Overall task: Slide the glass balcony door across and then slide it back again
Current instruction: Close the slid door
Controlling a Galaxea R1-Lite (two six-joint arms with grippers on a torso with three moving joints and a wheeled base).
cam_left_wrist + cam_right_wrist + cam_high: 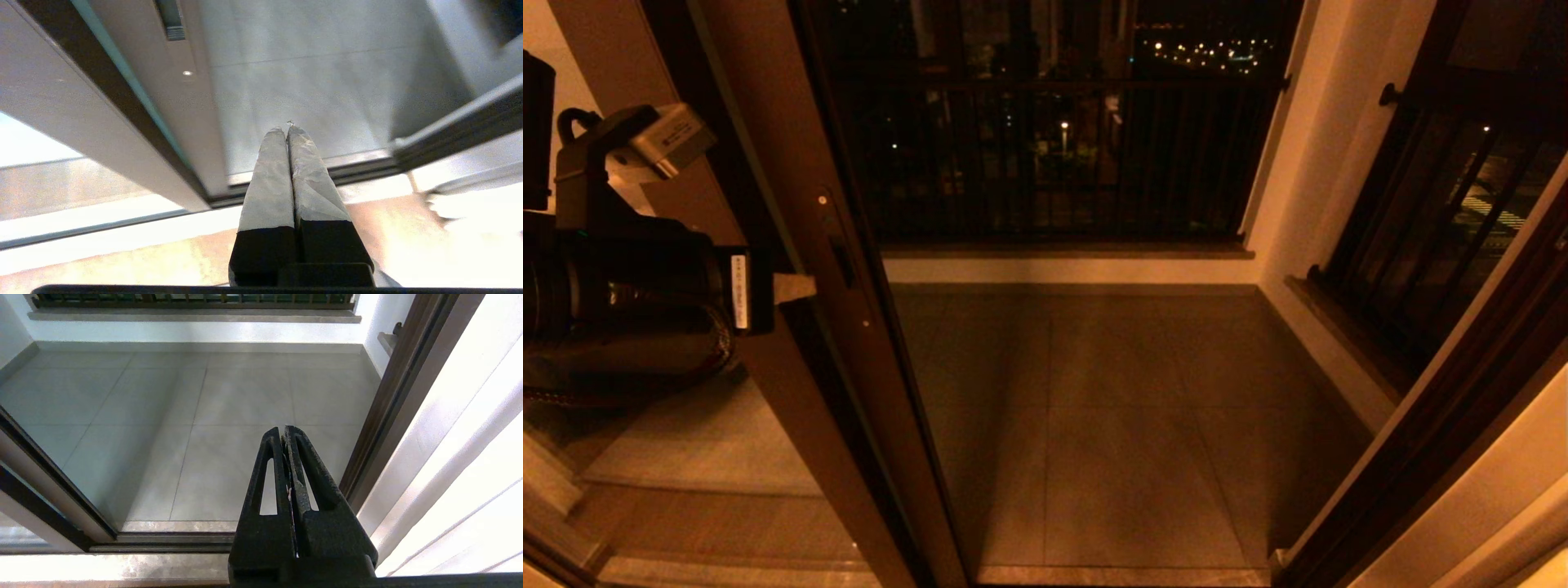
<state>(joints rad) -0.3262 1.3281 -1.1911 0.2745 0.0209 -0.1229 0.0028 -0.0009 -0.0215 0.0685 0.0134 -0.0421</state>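
Glass balcony door (849, 343): dark brown frame stile at left of the head view, slid to the robot's left; the doorway to its right stands open.
Door handle (840, 249): recessed pull set in the stile, just beside the left claw's tips.
Left claw (796, 287): raised at the robot's left, pale-wrapped tips against or just beside the door stile; contact cannot be confirmed. In the left wrist view the two fingers (269, 179) are pressed together with nothing between them.
Right claw (284, 435): out of the head view; in the right wrist view it hangs before the open doorway, black fingers closed together, holding nothing.
Floor track (171, 539): runs across the threshold below both claws.
Balcony floor (1111, 408): grey tiles beyond the track.
Railing (1054, 155): dark vertical bars at the far side, above a low white wall.
Right door jamb (388, 404): dark brown upright bounding the opening on the robot's right.
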